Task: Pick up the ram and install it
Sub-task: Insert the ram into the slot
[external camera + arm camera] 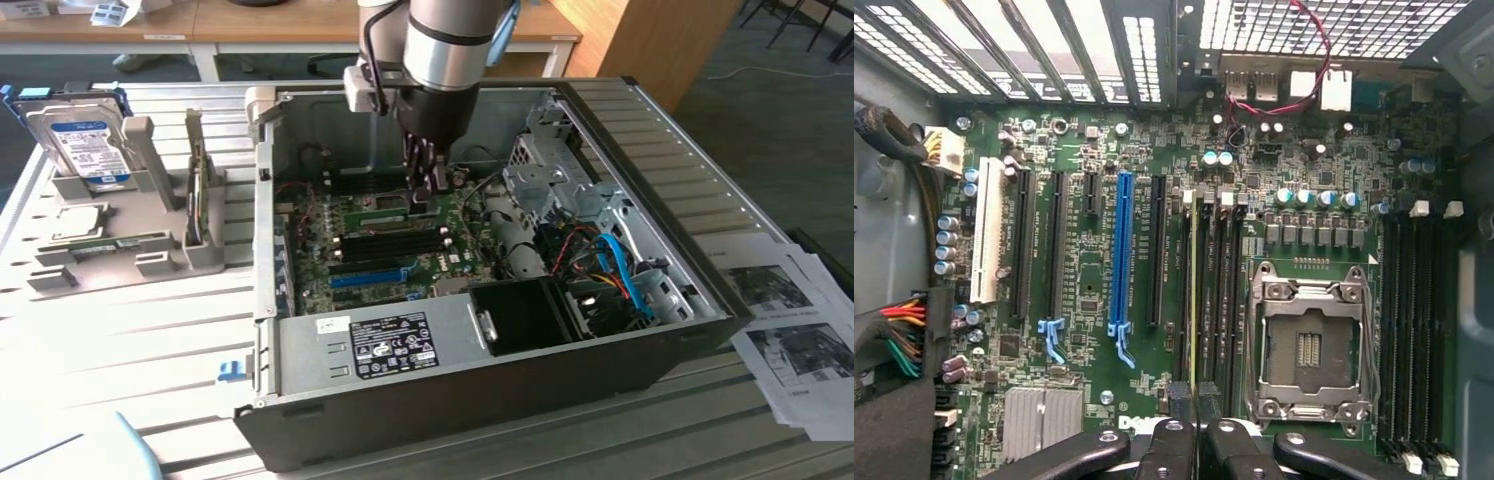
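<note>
With tool (1194, 402) clenched on the ram (1194, 290), hold upright, line up along black slot (1211, 290), press evenly.

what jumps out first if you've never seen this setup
An open computer case sits on the slatted table with the robot arm reaching straight down into it. In the wrist view the gripper is shut on the ram, a thin green stick held edge-on over the black slots beside the empty processor socket. The bright blue slot also stands out on the motherboard.
</note>
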{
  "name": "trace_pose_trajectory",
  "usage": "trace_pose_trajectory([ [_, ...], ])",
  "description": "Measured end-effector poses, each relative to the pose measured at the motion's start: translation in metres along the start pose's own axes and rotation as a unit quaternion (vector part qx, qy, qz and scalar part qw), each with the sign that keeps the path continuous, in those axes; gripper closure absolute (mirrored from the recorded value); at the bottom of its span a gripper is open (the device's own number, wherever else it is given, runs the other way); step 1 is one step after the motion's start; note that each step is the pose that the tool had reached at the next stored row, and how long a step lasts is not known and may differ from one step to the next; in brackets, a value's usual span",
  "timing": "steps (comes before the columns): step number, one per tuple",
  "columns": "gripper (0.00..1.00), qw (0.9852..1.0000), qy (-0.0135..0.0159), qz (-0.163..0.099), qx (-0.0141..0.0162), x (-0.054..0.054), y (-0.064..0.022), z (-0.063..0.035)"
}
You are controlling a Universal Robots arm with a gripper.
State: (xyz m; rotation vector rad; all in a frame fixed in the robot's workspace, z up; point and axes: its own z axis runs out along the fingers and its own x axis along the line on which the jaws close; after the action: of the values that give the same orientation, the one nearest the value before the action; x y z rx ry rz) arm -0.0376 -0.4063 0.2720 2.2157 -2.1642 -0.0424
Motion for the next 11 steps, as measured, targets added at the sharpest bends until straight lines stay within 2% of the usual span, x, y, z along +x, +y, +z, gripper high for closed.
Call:
trace_pose_trajectory([
  [11,0.89,1.0,0.0,0.0,0.0,0.0,-0.0006,0.0118],
])
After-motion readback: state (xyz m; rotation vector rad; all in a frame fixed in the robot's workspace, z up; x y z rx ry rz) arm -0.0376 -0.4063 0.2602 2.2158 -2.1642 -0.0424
